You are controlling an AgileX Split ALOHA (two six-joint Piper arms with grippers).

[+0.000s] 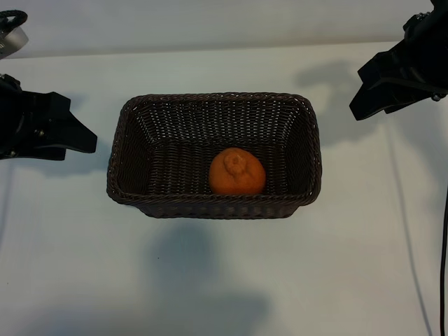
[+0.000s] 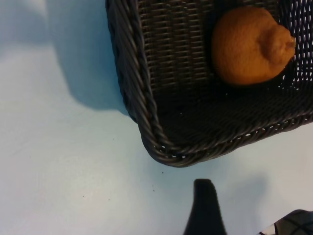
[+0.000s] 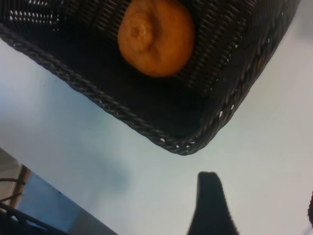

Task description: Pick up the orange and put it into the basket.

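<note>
Orange [image 1: 236, 172]: lies inside the basket [image 1: 213, 205], on its floor, close to the near long wall and a little toward the right arm's side; stem bump faces up.
Basket: stands at the middle of the white surface [image 1: 84, 259], upright, between the two arms.
Left gripper [image 1: 66, 133]: at the left edge of the exterior view, clear of the basket's left end; jaws stand wide apart and empty; one fingertip [image 2: 204, 205] shows over bare surface just outside a basket corner.
Right gripper [image 1: 378, 94]: raised beyond the basket's far right corner, well apart from the orange; jaws parted, nothing between them.
Contact: neither gripper touches orange or basket.
</note>
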